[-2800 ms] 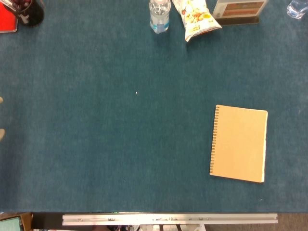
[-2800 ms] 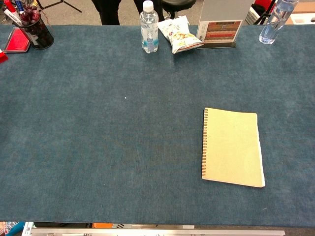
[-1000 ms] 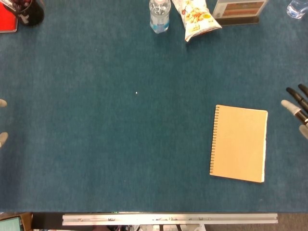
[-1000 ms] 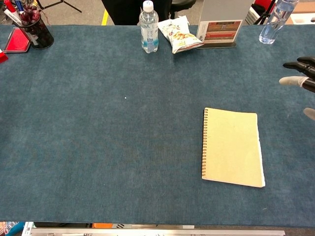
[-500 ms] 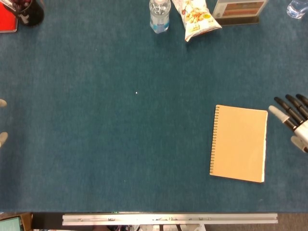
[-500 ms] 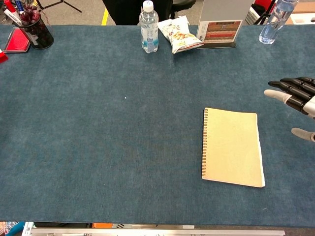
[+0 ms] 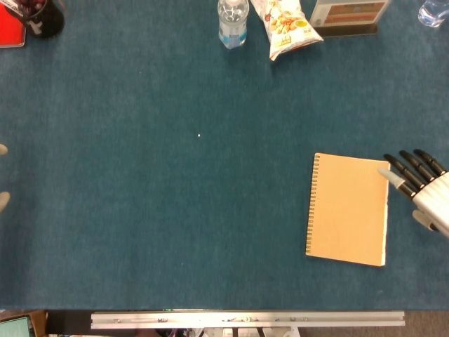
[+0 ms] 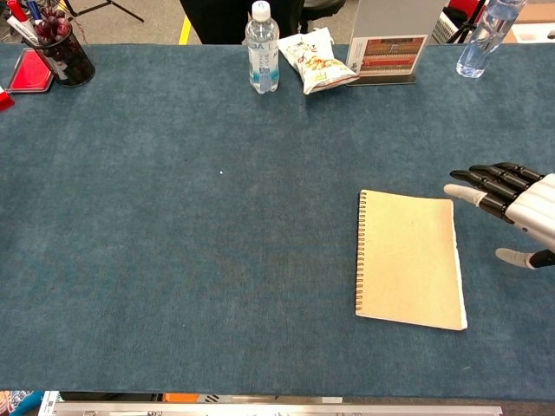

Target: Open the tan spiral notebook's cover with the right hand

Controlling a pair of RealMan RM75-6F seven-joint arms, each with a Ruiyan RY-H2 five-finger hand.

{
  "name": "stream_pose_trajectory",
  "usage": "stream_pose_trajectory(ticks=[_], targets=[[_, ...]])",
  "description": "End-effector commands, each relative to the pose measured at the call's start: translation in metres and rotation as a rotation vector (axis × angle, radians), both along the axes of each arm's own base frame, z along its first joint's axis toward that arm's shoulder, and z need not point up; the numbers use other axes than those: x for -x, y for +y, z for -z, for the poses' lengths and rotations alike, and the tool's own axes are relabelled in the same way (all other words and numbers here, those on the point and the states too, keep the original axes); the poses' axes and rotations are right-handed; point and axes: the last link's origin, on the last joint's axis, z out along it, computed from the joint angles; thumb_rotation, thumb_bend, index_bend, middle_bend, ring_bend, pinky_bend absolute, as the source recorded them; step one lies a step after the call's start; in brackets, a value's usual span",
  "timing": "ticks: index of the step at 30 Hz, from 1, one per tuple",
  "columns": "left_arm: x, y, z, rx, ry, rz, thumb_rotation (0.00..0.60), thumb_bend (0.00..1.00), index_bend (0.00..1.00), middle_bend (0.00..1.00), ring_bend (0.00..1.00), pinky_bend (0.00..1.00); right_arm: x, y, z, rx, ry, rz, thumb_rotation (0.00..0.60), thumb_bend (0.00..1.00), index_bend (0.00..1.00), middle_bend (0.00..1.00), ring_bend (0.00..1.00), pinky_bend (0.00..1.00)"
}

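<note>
The tan spiral notebook (image 7: 349, 209) (image 8: 408, 258) lies shut and flat on the blue table, its black spiral along the left edge. My right hand (image 7: 419, 188) (image 8: 513, 208) hovers just right of the notebook's top right corner, fingers spread and pointing left, holding nothing. Its fingertips (image 7: 390, 177) sit at the cover's free edge; contact cannot be told. Of my left hand (image 7: 3, 175) only two pale fingertips show at the left edge of the head view, apart from each other.
At the back stand a water bottle (image 8: 262, 48), a snack bag (image 8: 316, 61), a sign holder (image 8: 386, 54) and a second bottle (image 8: 481, 36). A pen cup (image 8: 64, 50) and a red item (image 8: 31, 71) sit back left. The table's front edge (image 7: 245, 319) is close below the notebook.
My right hand has come in from the right edge and moved left and slightly down, toward the notebook's top right corner. The notebook has not moved.
</note>
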Motion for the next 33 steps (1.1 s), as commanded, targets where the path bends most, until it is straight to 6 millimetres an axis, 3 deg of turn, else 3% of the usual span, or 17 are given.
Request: stream_pose_trajectory(ticks=[1,19,33], targets=[[0.0,0.0,0.0,0.001,0.0,-0.001,0.6,0.05,0.34,0.09,0.13,0.34,0.0,0.0,0.003,-0.011,-0.001,0.0,0.6,0.15,0.0,0.0,0.0,0.12],[0.002,0.001,-0.001,-0.001,-0.004,-0.009,0.6,0.05,0.34,0.09,0.13,0.34,-0.003,-0.004,0.031,-0.071,-0.026,-0.016,0.6,0.15,0.0,0.0,0.0,0.12],[0.003,0.001,-0.001,0.002,-0.006,-0.013,0.6,0.05,0.34,0.09,0.13,0.34,-0.006,-0.011,0.04,-0.082,-0.031,-0.029,0.6,0.18,0.0,0.0,0.0,0.12]])
